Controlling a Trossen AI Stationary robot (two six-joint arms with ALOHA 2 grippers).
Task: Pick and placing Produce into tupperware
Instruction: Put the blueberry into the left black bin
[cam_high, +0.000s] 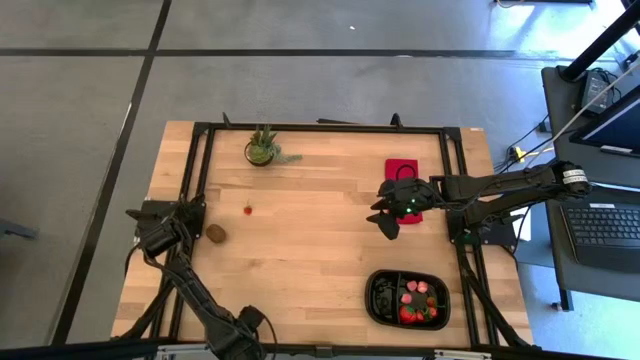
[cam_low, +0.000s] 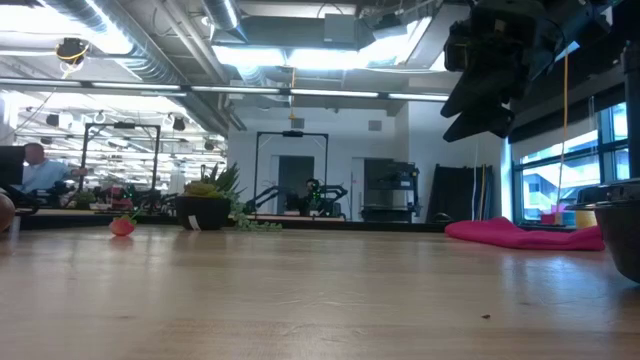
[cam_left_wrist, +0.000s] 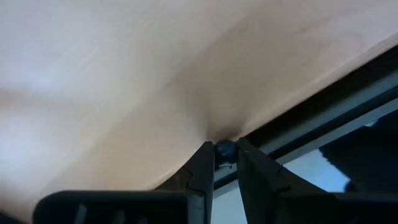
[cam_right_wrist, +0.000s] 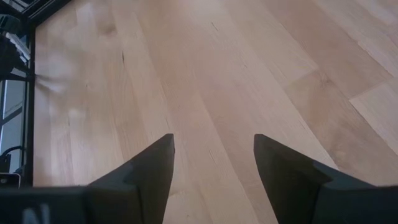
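Left claw (cam_left_wrist: 225, 163) pinches a dark berry (cam_left_wrist: 224, 149); right claw (cam_right_wrist: 213, 155) hangs apart; no writing legible.

Bright ceiling lights, window glare; left wrist view blurred.

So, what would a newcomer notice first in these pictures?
Probably the black tupperware near the table's front right corner, with red produce filling one compartment. Next, the left gripper at the table's front edge, closing on a small dark berry, and the right gripper hanging open above bare wood.
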